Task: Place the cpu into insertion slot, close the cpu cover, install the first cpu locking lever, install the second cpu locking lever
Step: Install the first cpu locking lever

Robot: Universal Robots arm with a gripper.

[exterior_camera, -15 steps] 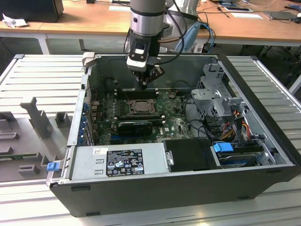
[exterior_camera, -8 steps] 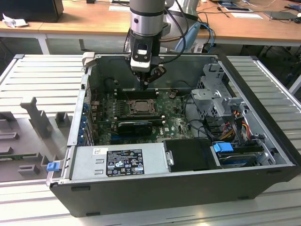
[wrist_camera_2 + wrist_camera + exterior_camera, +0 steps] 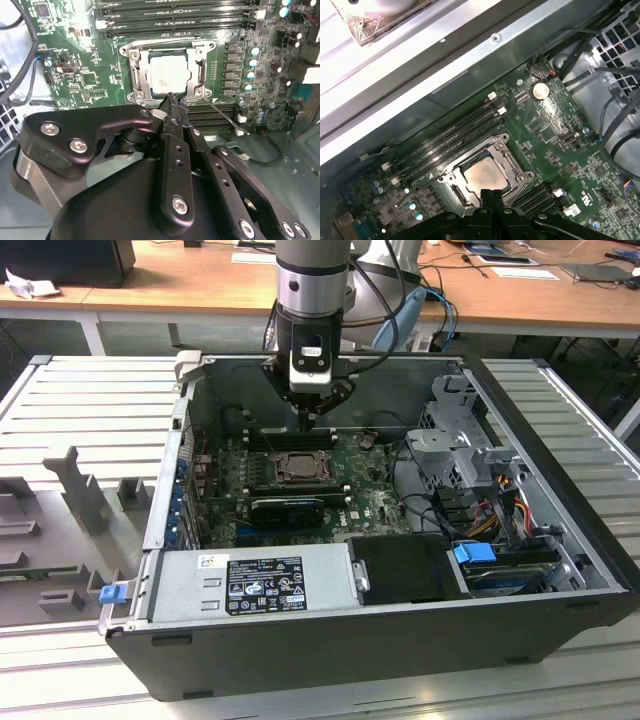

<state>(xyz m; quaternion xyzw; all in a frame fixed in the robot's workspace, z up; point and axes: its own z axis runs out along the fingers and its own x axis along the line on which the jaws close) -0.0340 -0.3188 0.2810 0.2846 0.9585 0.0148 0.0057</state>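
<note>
Cpu (image 3: 169, 75) just beyond closed jaws

Cpu (image 3: 169, 75) sat in the insertion slot (image 3: 135, 75) on the motherboard (image 3: 95, 80), memory slots (image 3: 175, 20) beside it, pincer (image 3: 172, 99) over the slot's edge.

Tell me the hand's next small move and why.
Probably nudge the shut hand sideways onto the thin lever rod and press it down. The cpu already sits in the insertion slot, the cpu cover lies flat over it, and that rod angles free beside the slot's corner.
</note>
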